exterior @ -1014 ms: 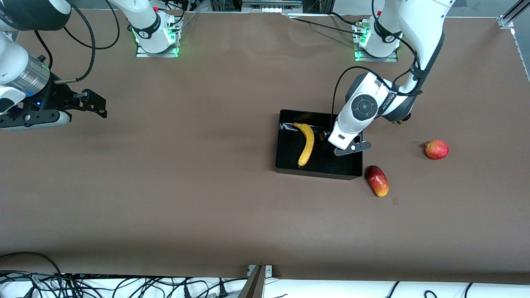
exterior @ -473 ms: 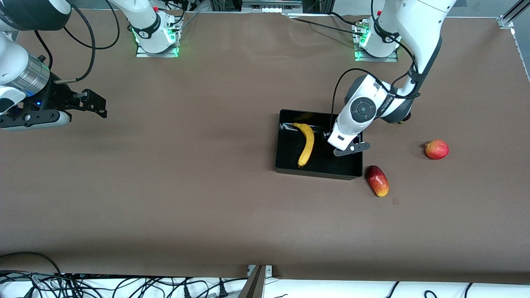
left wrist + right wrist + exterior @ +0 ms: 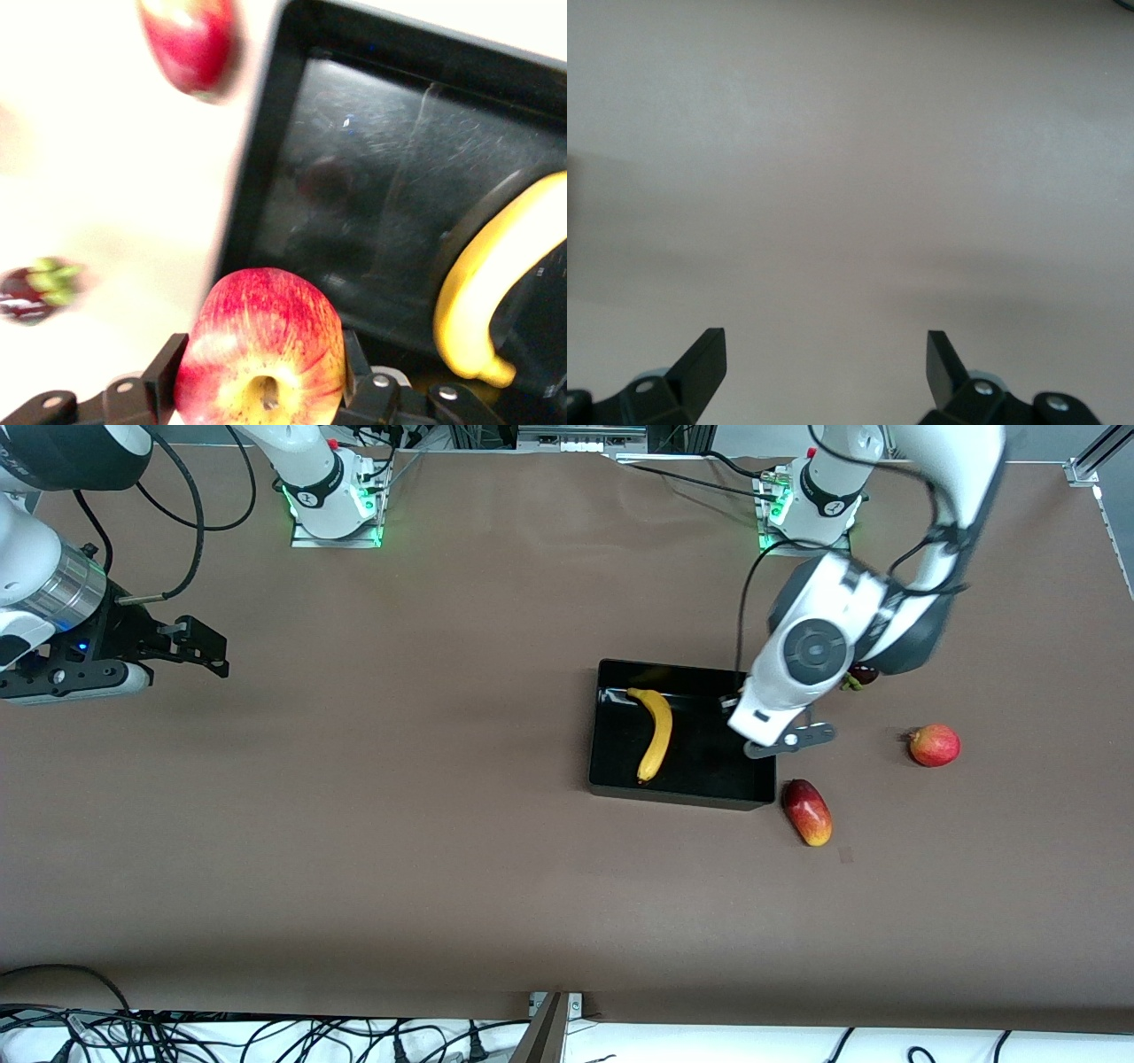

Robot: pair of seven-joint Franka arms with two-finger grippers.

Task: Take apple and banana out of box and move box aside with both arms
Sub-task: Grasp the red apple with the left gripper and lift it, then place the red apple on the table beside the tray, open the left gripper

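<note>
The black box (image 3: 678, 795) lies on the table with the yellow banana (image 3: 656, 732) in it. My left gripper (image 3: 784, 741) hangs over the box's edge at the left arm's end. In the left wrist view, the left gripper (image 3: 261, 372) is shut on a red apple with yellow patches (image 3: 261, 345), above the box's wall (image 3: 266, 177), with the banana (image 3: 478, 301) beside it. The arm hides this apple in the front view. My right gripper (image 3: 213, 657) waits open and empty over bare table at the right arm's end; it also shows in the right wrist view (image 3: 824, 354).
A red-yellow mango (image 3: 807, 811) lies beside the box's corner nearest the front camera and shows in the left wrist view (image 3: 188, 44). A dark mangosteen (image 3: 862, 676) lies half under the left arm. Another round red fruit (image 3: 934, 745) lies toward the left arm's end.
My left arm has risen and swung from inside the box toward the left arm's end, now over the box's edge. The banana, the other fruits and the right arm have not moved.
</note>
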